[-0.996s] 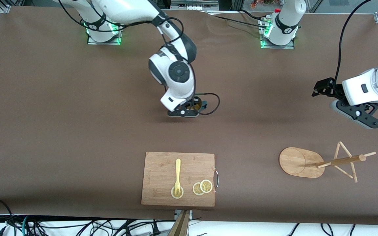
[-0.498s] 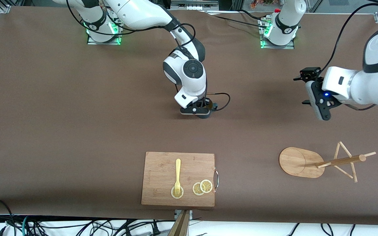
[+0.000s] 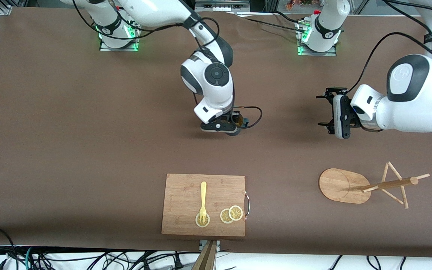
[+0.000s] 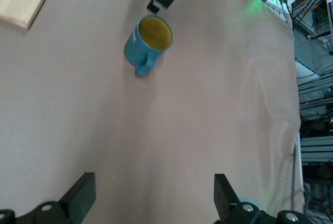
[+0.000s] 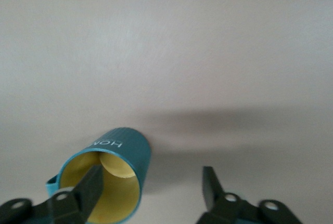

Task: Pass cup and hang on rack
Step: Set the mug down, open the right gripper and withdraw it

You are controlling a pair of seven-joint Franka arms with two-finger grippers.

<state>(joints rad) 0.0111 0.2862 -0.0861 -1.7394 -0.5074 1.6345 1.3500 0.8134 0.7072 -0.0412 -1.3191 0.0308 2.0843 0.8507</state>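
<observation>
The cup (image 3: 240,121), dark teal and ribbed with a yellowish inside, stands mouth-up on the table's middle, mostly hidden under the right hand. My right gripper (image 3: 226,127) is open just over it. In the right wrist view one finger (image 5: 92,185) hangs over the cup's mouth (image 5: 112,182) and the other is outside its wall. My left gripper (image 3: 323,110) is open and empty in the air, turned sideways toward the cup (image 4: 148,39). The rack (image 3: 341,185) stands toward the left arm's end, nearer to the front camera than the cup.
A bamboo cutting board (image 3: 186,191) with a yellow fork (image 3: 203,198) and lemon slices (image 3: 231,214) lies near the table's front edge, nearer to the front camera than the cup. Bare brown table lies between the cup and the left gripper.
The right gripper carried the cup toward the left arm's end, then drew back slightly while the cup stayed. The left arm swung its gripper toward the middle and turned it to face the cup.
</observation>
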